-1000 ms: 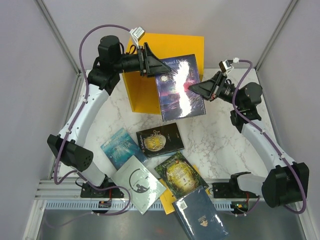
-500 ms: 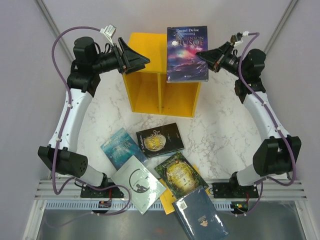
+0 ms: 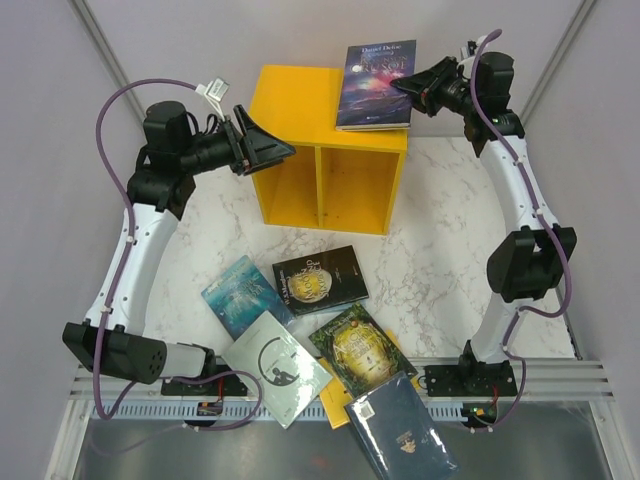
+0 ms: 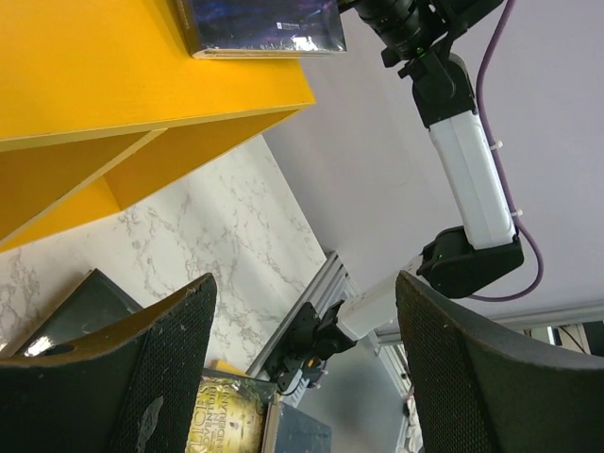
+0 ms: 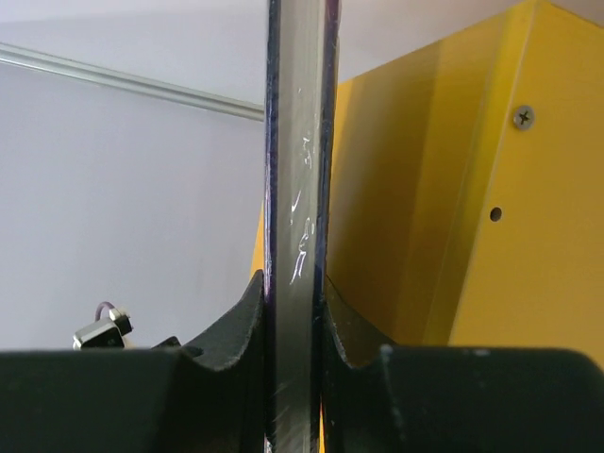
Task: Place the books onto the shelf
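Plan view of the workcell. One dark blue book [image 3: 375, 85] lies cover-up over the right half of the top of the yellow shelf [image 3: 300, 105]. Its long axis runs from front to back and its title end points to the far wall. The right tool [image 3: 403, 88] is clamped on this book's right-hand edge; the right wrist view shows the thin block of pages pinched between both fingers [image 5: 226, 349].

The left tool [image 3: 280, 148] hangs beside the shelf's upper left corner, jaws wide apart and holding nothing.

The shelf has two compartments, side by side, opening toward the arms.

Six further books lie flat near the arms' bases:
- one teal book [image 3: 240, 295]
- one black book [image 3: 320, 280]
- one green-gold book [image 3: 362, 345]
- one pale grey book [image 3: 275, 365]
- one grey-blue book [image 3: 400, 430]
- one yellow book [image 3: 333, 408], mostly covered by the green-gold one

The bench [image 3: 430, 260] is white, marble-veined, enclosed by pale grey walls [image 3: 60, 120], with an aluminium rail [image 3: 120, 380] along its near edge.
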Robot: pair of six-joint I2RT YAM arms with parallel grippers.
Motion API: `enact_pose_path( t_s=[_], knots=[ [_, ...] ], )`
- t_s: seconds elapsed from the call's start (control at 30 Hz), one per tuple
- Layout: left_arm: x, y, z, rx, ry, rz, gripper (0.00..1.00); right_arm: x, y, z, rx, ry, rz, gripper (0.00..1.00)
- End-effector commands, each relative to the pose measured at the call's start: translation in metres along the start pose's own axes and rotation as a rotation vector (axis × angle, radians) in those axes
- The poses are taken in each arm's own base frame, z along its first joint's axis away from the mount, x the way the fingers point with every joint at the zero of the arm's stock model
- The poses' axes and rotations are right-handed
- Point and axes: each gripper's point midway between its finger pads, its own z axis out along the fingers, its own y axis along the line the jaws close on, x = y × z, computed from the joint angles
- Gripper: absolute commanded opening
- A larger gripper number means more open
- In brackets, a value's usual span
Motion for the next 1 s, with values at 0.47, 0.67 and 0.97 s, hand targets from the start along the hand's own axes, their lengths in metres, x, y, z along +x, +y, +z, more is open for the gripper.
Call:
enact_pose_path(
  t_s=[0.47,0.67,0.97],
  knots=[
    [0.009,0.010,-0.012,-0.053,-0.017,0.048,0.77,0.026,0.016,-0.020,0.034,0.038,-0.031,0.00],
    [0.014,0.014,-0.014,-0.062,-0.016,0.038,0.77,0.051,0.018,-0.017,0.037,0.088,-0.005,0.00],
    [0.025,0.018,-0.017,-0.070,-0.005,0.019,0.77,0.051,-0.015,-0.023,0.161,-0.003,0.019,0.00]
  ],
)
